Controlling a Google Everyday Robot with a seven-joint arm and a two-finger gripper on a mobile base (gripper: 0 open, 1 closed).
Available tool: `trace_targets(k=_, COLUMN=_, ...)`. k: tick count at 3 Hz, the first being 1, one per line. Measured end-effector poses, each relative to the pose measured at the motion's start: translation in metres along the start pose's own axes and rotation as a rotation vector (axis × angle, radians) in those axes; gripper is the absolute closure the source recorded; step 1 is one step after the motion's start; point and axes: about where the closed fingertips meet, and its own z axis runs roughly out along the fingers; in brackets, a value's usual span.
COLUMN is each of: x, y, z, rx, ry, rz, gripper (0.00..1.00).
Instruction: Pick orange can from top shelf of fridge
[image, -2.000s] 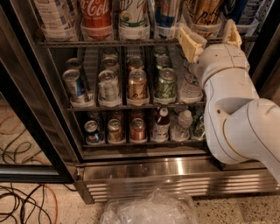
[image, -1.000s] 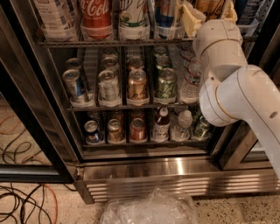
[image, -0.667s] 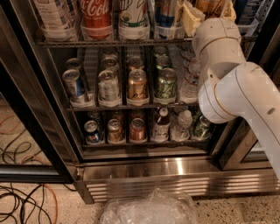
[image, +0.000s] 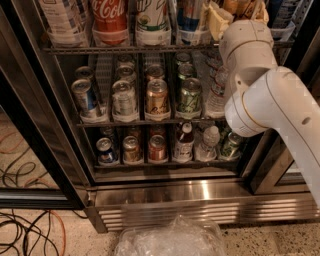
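Observation:
The orange can (image: 236, 6) stands second from the right on the top shelf (image: 125, 49) of the fridge (image: 165, 192); only its lower part shows at the picture's top edge. My gripper (image: 238, 12) is up at that can, reaching into the shelf with its cream-coloured end on either side of it. The white arm (image: 270, 100) runs down and to the right, hiding the right side of the lower racks.
A red Coca-Cola can (image: 109, 15), a green-white can (image: 152, 20) and a blue can (image: 189, 17) stand left of the orange can. Two lower racks hold several cans and bottles. The open door frame (image: 35, 130), floor cables (image: 25, 230) and a clear plastic bag (image: 170, 240) lie below.
The gripper has risen and pushed deeper into the top shelf around the orange can since two seconds ago; over the last second it has barely moved.

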Motion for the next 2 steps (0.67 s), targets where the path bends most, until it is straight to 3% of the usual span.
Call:
trace_targets(k=1, x=-0.0019, y=-0.0003, z=-0.0001, rx=0.0, ry=0.0, rz=0.0, gripper=0.29)
trace_targets(k=2, x=-0.0019, y=-0.0013, z=0.0003, rx=0.005, ry=-0.001, rz=0.003, gripper=0.48)
